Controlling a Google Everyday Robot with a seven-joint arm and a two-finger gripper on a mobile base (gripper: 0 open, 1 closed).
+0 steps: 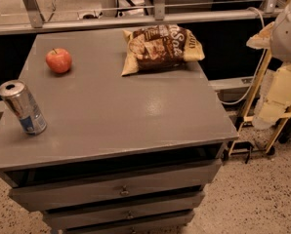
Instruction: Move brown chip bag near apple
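The brown chip bag lies flat at the back right of the grey cabinet top, with tan edges and white lettering. The red apple stands at the back left, less than one bag width to the left of the bag. My gripper hangs at the right edge of the view, off the side of the cabinet, to the right of the bag and lower in the picture. It holds nothing that I can see.
A silver and blue can stands tilted near the front left edge. Drawers run below the top. A metal rail runs behind the cabinet. A yellow frame and a white cable stand on the floor at the right.
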